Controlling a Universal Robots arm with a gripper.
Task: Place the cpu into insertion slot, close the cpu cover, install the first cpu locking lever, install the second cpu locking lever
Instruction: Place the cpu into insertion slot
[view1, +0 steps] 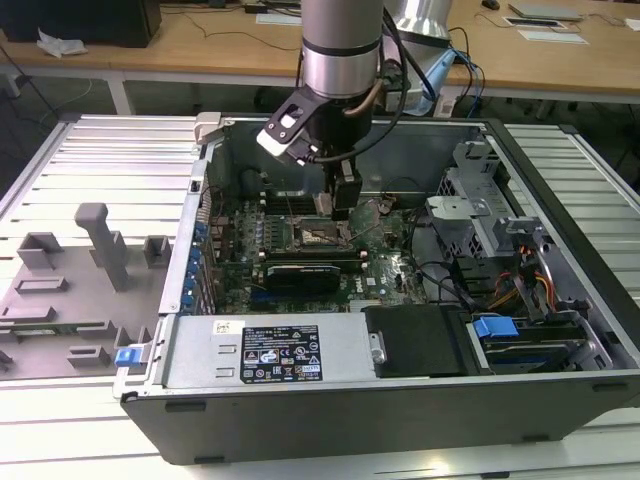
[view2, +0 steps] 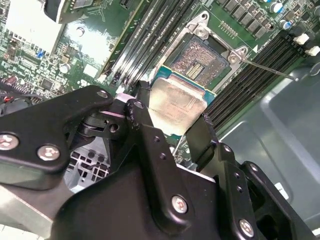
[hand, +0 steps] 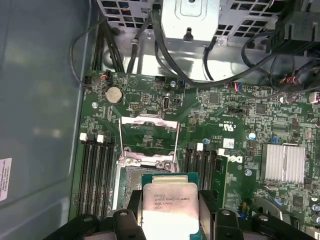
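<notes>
My gripper (view1: 340, 205) hangs inside the open computer case, just above the motherboard. It is shut on the cpu (view2: 177, 107), a flat square chip with a silver top, gripped by two opposite edges between the black fingers (view2: 145, 130). In the first wrist view the cpu (hand: 169, 202) hovers over the near edge of the insertion slot (hand: 129, 182) and hides part of it. The insertion slot (view2: 200, 57) lies open with its dark contact field showing. The cpu cover (hand: 150, 119), a thin silver frame, is swung back away from the slot. A thin lever rod (view2: 270, 70) sticks out beside the slot.
Black memory slots (hand: 95, 175) flank the socket on both sides. A long black card (view1: 300, 272) lies in front of the socket, and a power supply (view1: 285, 352) in front of that. Drive bays and cables (view1: 500, 260) fill the exterior view's right. A grey fixture tray (view1: 70, 290) lies outside the case.
</notes>
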